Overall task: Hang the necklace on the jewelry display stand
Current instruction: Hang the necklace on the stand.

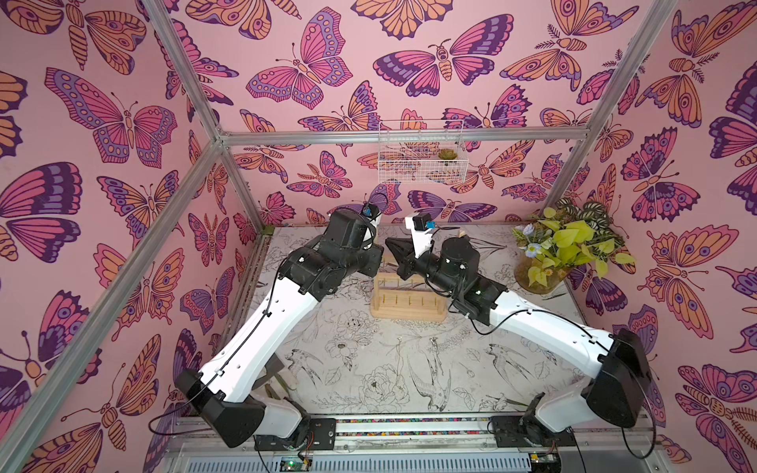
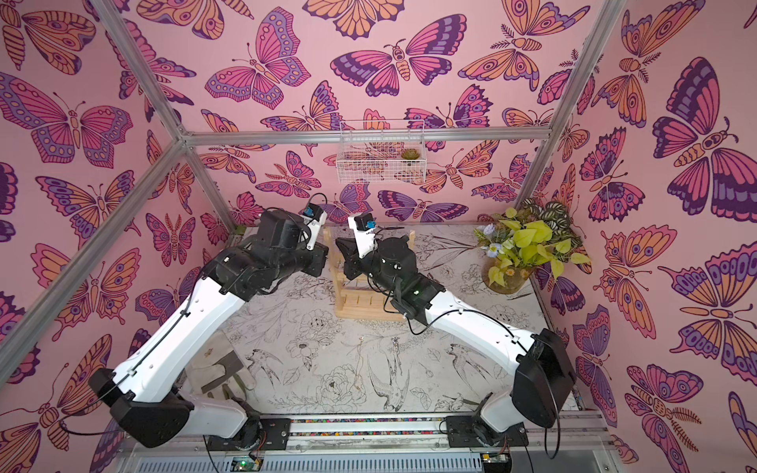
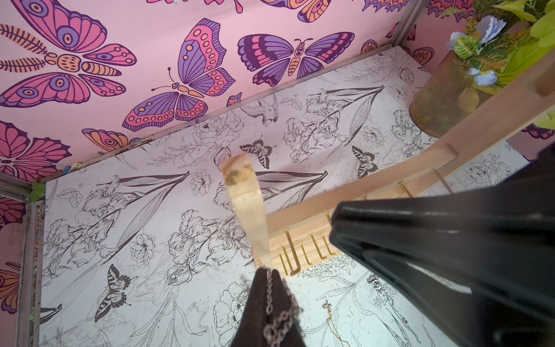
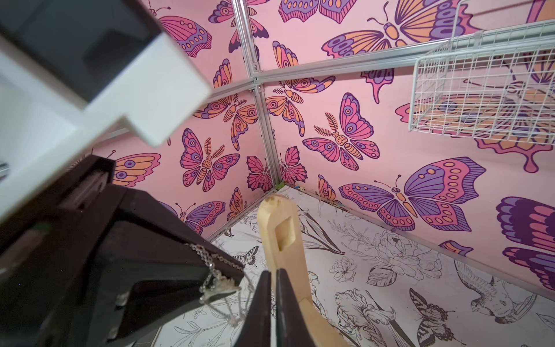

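Observation:
My left gripper (image 3: 271, 273) is shut on the necklace (image 3: 269, 296), a fine chain that looks silvery here and bunches along the closed fingers. In the right wrist view its loops (image 4: 214, 278) dangle off the left gripper's tip. They hang beside my right gripper (image 4: 274, 275), whose jaws are shut with nothing visible between them. Both grippers hover near the top of the jewelry display stand (image 1: 407, 313), by one pale wooden upright (image 3: 249, 207) (image 4: 282, 228). The crossbars' gold hooks (image 3: 292, 255) are just beyond the left fingertips. A thin gold chain (image 3: 330, 321) lies on the table.
A second, silvery chain (image 3: 380, 287) lies on the table in front of the stand. A vase of leaves and flowers (image 1: 565, 254) stands at the back right. A white wire basket (image 1: 422, 151) hangs on the back wall above the stand.

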Controlling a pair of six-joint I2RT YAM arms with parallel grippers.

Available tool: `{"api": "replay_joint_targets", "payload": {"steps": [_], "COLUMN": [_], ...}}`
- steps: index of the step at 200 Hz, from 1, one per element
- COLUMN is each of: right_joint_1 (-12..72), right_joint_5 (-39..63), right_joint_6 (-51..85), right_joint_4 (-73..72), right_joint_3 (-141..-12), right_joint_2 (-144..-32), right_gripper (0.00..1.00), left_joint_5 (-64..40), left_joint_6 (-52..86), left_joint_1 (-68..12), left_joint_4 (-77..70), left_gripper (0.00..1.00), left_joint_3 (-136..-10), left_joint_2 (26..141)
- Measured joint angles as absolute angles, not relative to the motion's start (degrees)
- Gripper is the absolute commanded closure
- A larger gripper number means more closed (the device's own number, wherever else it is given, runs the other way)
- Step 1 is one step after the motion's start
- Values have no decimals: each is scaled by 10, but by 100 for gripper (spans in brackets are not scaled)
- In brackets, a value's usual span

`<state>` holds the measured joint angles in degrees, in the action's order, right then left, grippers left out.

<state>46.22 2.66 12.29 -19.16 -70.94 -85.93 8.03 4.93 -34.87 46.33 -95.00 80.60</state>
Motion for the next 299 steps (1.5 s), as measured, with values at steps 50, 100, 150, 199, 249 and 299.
{"api": "replay_joint_targets", "payload": {"steps": [50, 100, 150, 199, 249, 299], "right_joint_1": [448, 435, 435, 435, 435, 437], "right_joint_5": [54, 122, 157, 188, 203, 207], "right_joint_6": [134, 138, 139, 155, 163, 163], "right_joint_4": [-190, -184, -176, -186, -193, -192], "right_joint_3": [-709, -693, -685, -683, -667, -651], "right_joint_2": [-859, -852, -852, -855, -852, -835], "right_gripper": [74, 66, 67, 67, 67, 68], "left_joint_5": [56, 30, 10, 0, -1, -1], "left_joint_6": [44, 40, 40, 41, 41, 41], "left_joint_1": [-349, -349, -349, -349, -350, -350], "left_joint_4": [464, 465, 465, 465, 465, 465], "left_gripper": [100, 100, 100, 100, 100, 100], "left_joint_3": [-954, -954, -949, -940, -935, -934], "left_joint_2": [803, 790, 772, 759, 758, 758]}}
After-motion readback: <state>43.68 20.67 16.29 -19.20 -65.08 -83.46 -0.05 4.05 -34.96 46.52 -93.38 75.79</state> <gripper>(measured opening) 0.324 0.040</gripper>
